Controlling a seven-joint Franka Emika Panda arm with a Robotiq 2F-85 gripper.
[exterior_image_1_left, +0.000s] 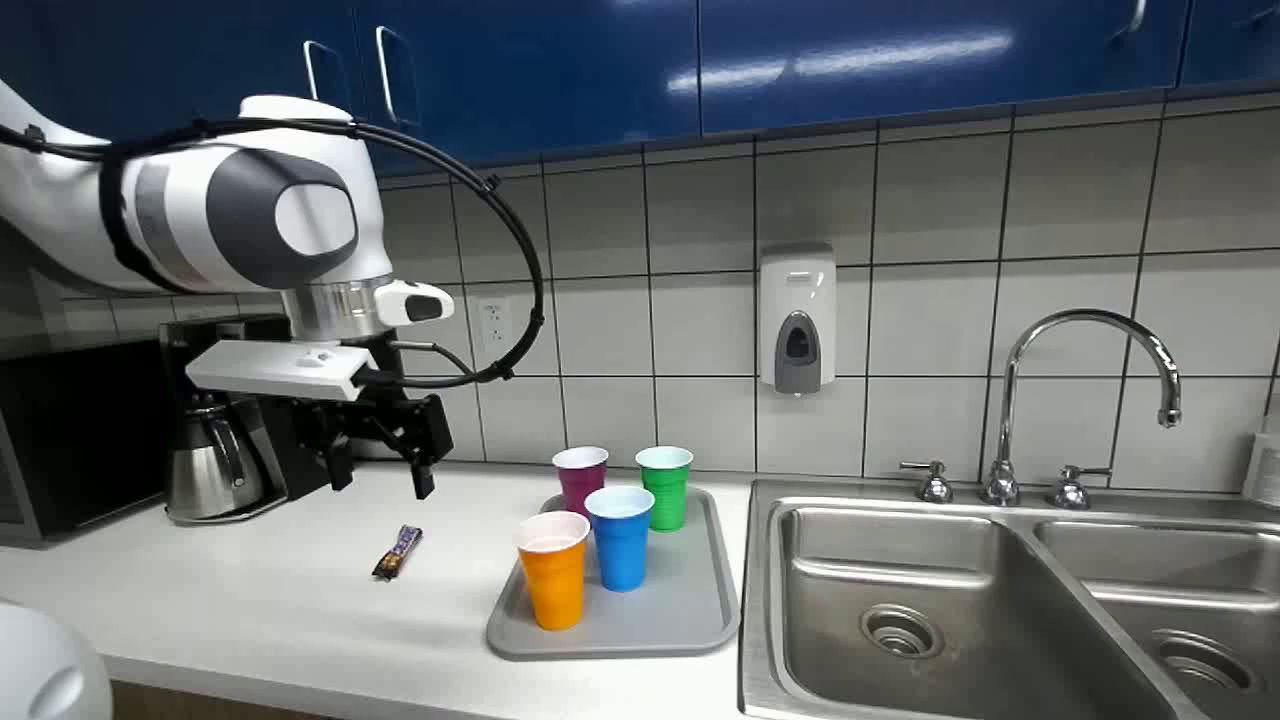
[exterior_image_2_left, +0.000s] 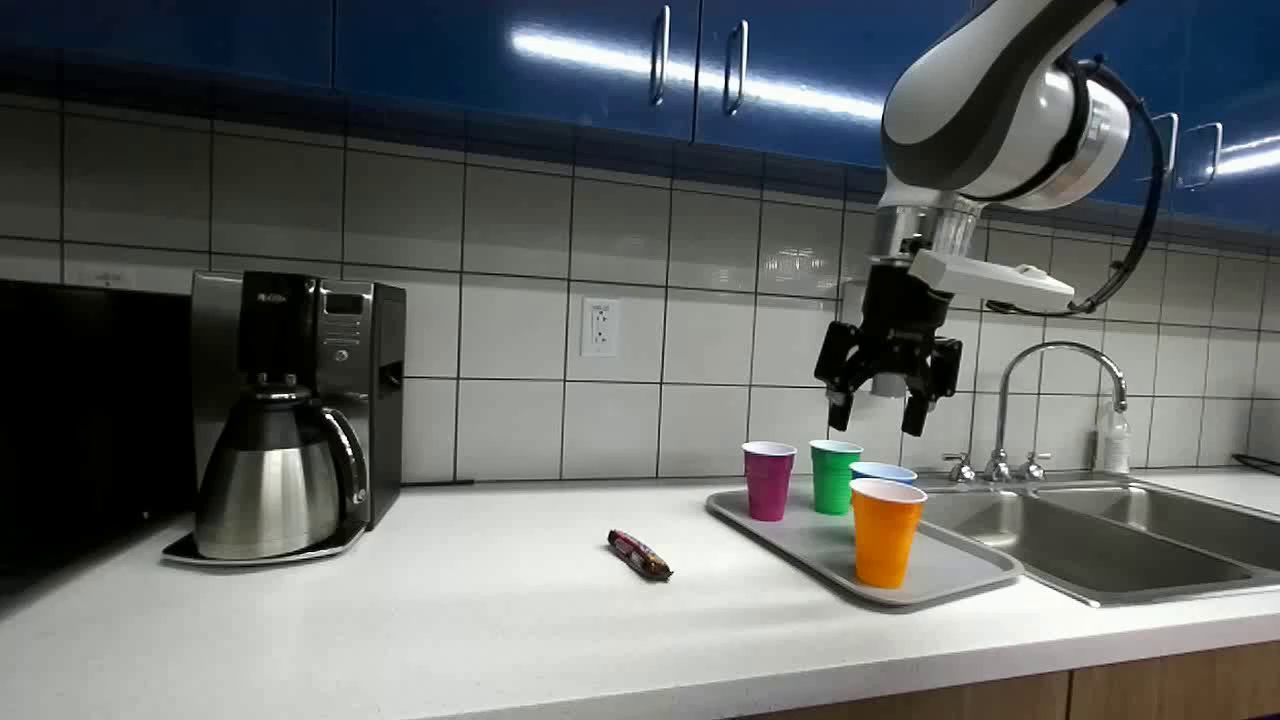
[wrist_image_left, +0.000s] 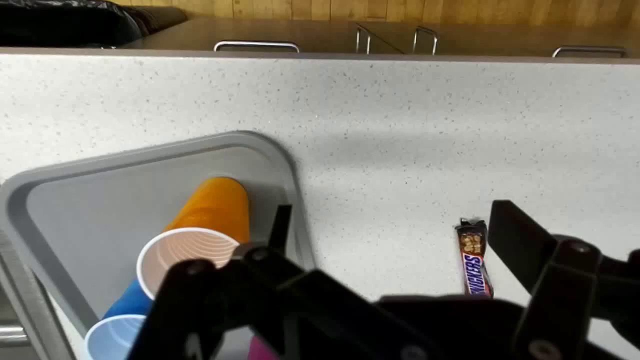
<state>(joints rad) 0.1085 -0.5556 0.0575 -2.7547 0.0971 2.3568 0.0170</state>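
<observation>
Black and empty, the gripper (exterior_image_2_left: 876, 425) hangs over the counter (exterior_image_1_left: 250, 600), fingers apart. In both exterior views the Snickers bar (exterior_image_1_left: 398, 552) lies left of the tray (exterior_image_1_left: 670, 625); a low rightward swing could tip the orange cup (exterior_image_1_left: 555, 588) onto the blue cup (exterior_image_1_left: 622, 552) (close neighbours).

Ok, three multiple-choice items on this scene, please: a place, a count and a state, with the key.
1) Where is the candy bar relative to the tray? A on it; B beside it; C under it
2) How many cups stand on the tray? A four; B three; C six
3) How is the gripper? A shut, empty; B shut on a cup; C open, empty

1 B: it lies on the counter, apart from the tray.
2 A: purple, green, blue and orange ones show in both exterior views.
3 C: its fingers stand apart, with nothing between them.
</observation>
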